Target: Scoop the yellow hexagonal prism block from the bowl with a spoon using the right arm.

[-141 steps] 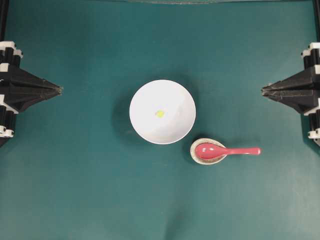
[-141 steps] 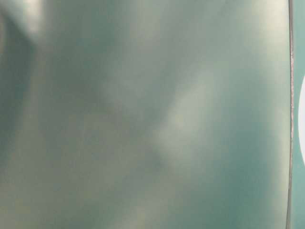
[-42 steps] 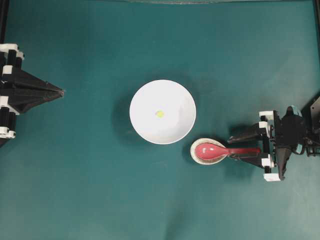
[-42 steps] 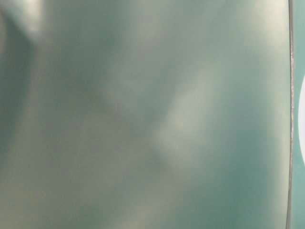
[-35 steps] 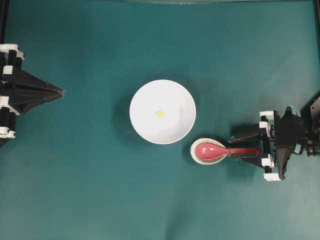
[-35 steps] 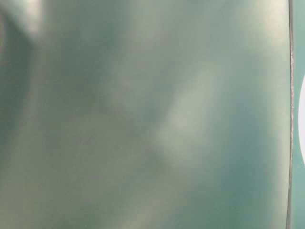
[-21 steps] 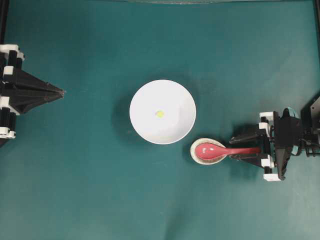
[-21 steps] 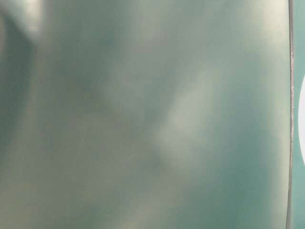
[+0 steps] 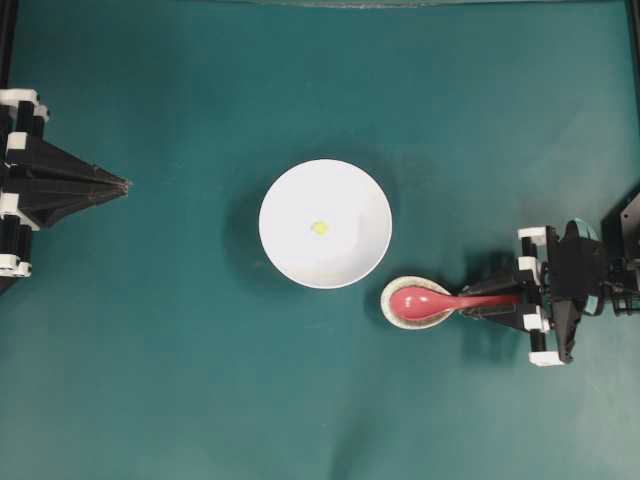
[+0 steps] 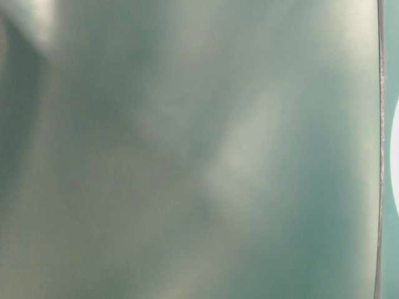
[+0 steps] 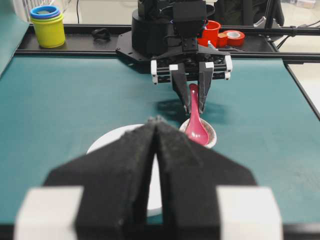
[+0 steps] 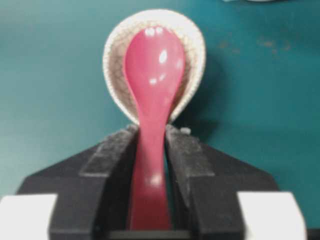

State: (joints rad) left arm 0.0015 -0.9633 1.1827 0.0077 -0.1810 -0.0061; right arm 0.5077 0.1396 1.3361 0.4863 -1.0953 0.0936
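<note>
Teal table, spoon between right end effector fingers

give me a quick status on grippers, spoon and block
Right gripper shut on spoon handle, scoop in spoon rest. Left gripper shut, parked. Yellow block in bowl. Path clear.

Table-level view blurred throughout; bowl cut off at right edge. Spoon handle end visible between gripper fingers.

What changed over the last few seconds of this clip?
The right gripper came in from the table's edge and closed its fingers on the spoon handle. The spoon still lies in its rest; block, bowl and left gripper stayed put.
</note>
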